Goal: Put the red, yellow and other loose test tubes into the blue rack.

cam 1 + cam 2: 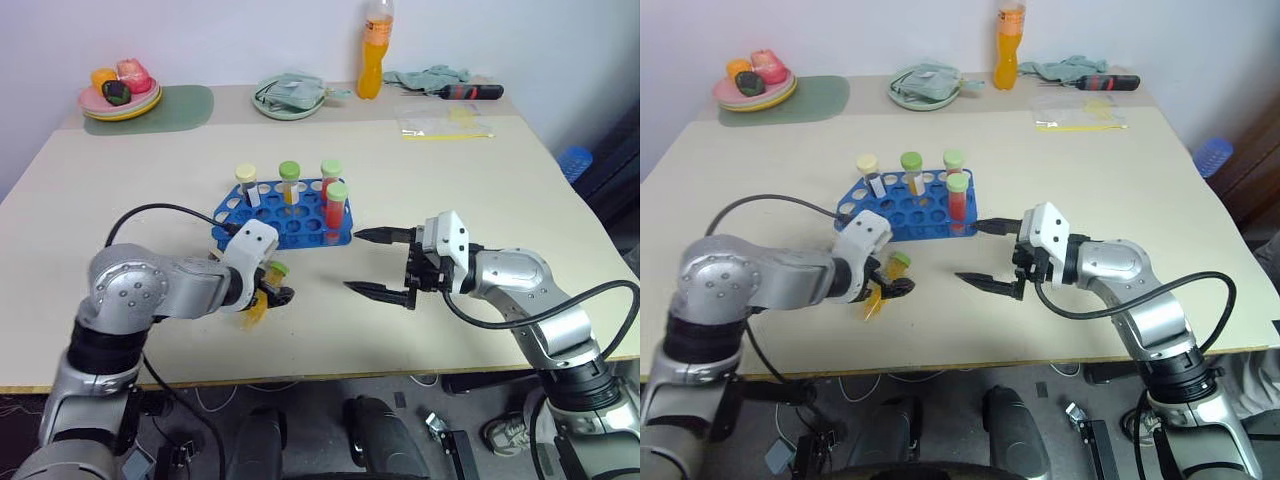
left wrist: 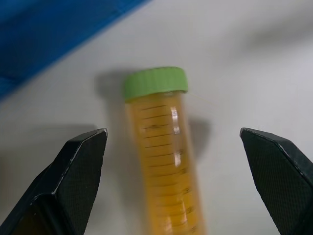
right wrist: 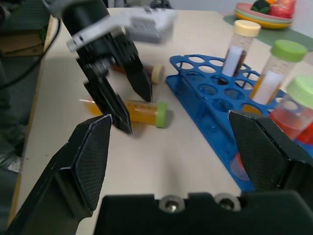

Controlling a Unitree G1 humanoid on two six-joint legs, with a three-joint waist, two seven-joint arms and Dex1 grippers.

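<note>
Left pincer (image 3: 128,103) straddles yellow tube (image 3: 142,112) beside blue rack (image 3: 205,100).

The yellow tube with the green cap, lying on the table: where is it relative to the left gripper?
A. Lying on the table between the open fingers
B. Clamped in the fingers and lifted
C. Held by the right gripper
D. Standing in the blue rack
A: the yellow tube lies flat on the table between the spread fingers of the left gripper, with a gap to each finger.

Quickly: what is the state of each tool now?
Left tool: open, straddling the lying yellow tube, not gripping.
Right tool: open, empty.
</note>
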